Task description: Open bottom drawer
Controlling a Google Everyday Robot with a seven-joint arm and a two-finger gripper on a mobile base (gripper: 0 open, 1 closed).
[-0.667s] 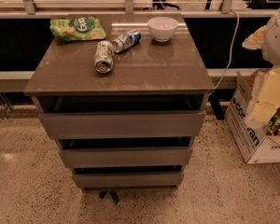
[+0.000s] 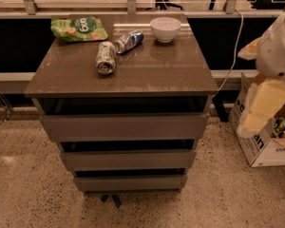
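Note:
The bottom drawer (image 2: 130, 182) is the lowest of three grey-brown handleless fronts of a small cabinet in the middle of the camera view. It sits under the middle drawer front (image 2: 128, 159) and the wide top drawer front (image 2: 126, 126), with a dark gap above each front. My gripper (image 2: 262, 107) shows as a pale yellowish part below the white arm (image 2: 278, 51) at the right edge. It is higher than the cabinet top and well to the right of the cabinet, touching nothing.
On the cabinet top (image 2: 147, 72) lie a green snack bag (image 2: 78, 28), a tipped can (image 2: 106, 57), a crushed blue can (image 2: 129, 41) and a white bowl (image 2: 165, 29). A cardboard box (image 2: 256, 137) stands on the speckled floor at right. A cable (image 2: 235, 46) hangs behind.

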